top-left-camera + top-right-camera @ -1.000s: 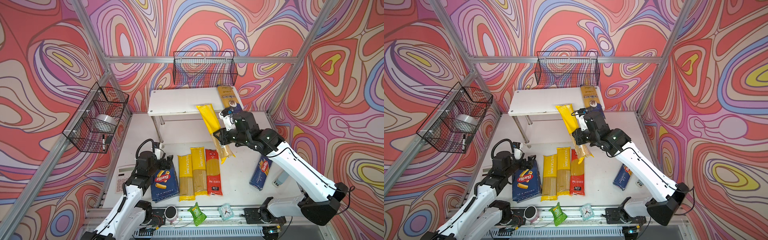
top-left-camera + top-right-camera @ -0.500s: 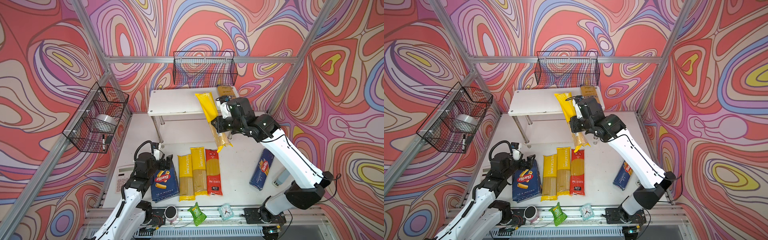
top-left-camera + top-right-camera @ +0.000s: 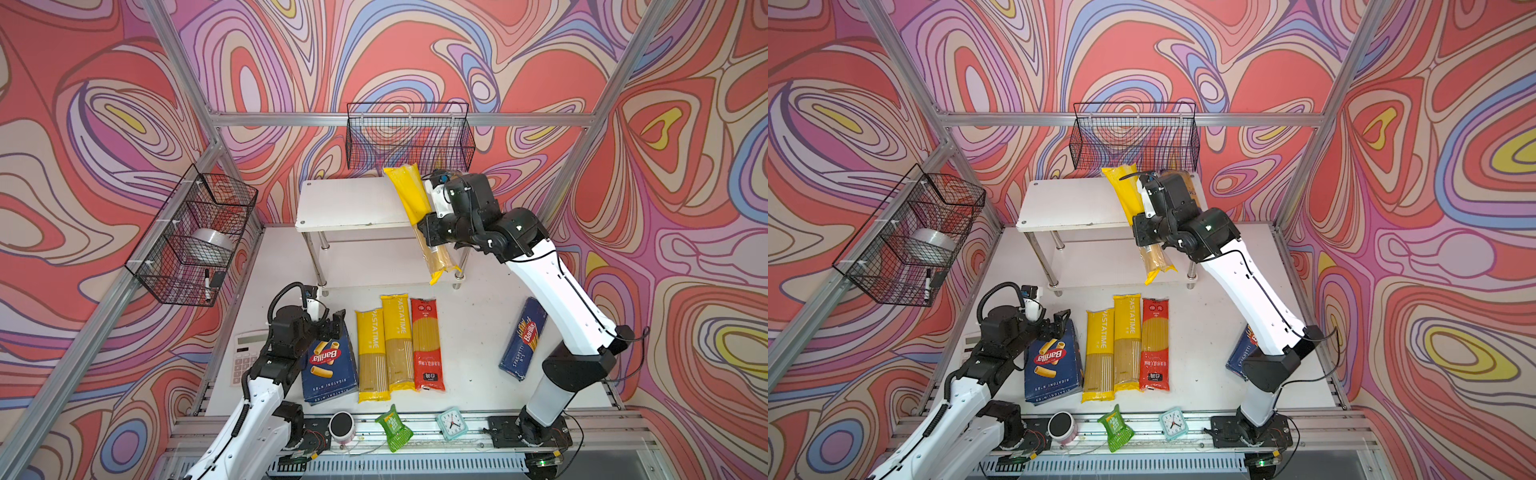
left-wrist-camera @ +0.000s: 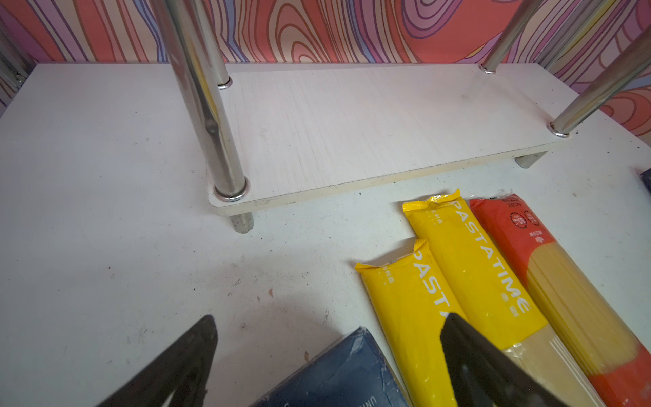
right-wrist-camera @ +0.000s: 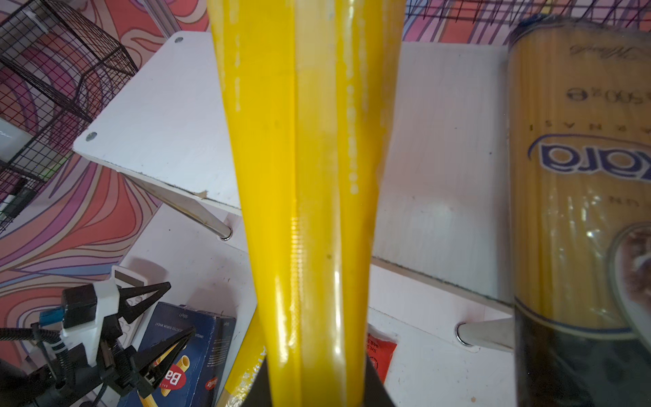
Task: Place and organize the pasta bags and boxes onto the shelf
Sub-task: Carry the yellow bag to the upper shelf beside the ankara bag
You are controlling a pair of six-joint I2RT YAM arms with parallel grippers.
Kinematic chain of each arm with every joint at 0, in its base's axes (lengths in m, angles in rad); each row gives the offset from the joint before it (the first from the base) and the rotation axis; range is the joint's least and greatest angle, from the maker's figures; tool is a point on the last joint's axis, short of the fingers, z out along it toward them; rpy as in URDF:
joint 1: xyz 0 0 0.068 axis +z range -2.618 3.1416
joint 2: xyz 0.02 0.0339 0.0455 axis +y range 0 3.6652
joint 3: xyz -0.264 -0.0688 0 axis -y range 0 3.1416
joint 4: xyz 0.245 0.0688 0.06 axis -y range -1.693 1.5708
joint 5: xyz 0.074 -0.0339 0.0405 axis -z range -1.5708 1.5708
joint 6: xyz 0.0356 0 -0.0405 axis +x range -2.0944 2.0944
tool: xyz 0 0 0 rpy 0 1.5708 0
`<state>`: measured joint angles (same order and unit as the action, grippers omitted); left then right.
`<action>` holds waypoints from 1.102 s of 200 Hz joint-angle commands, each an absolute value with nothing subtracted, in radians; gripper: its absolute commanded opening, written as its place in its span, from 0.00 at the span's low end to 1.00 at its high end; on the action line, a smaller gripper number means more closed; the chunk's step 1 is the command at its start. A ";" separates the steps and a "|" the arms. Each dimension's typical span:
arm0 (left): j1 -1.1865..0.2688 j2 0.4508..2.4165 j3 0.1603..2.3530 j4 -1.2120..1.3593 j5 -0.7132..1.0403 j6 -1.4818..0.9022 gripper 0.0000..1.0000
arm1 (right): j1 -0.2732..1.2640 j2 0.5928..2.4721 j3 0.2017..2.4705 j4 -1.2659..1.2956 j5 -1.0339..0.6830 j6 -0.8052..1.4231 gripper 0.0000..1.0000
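Grips a yellow bag near its middle with the right tool, jaws pinched narrow on the plastic. Carries that bag tilted, not flat: upper end above the white top tier of the shelf, close under the wire basket on the back wall. Lets the lower end stick out past the tier's front edge and hang in front of the shelf. Cannot tell whether the bag rests on that edge. Shows, in the right wrist view, the gold and dark blue bag lying flat on the same top tier, just beside the held one.

Holds the left tool spread wide over the far corner of the rigatoni box; cannot tell whether touching it.

Leaves four packs flat on the bench in front of the shelf, side by side. Runs from the rigatoni box at the left through a first loose yellow bag and a second loose yellow bag, set slightly farther back, to the red bag. Shows the spaghetti box lying well apart from them at the right of the bench, beside the right arm.
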<state>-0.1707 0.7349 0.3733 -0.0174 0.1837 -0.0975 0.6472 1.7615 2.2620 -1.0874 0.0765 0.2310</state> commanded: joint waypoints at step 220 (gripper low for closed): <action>-0.175 0.735 0.363 0.002 0.195 -0.084 1.00 | 0.492 1.946 2.508 -0.854 0.037 0.197 0.00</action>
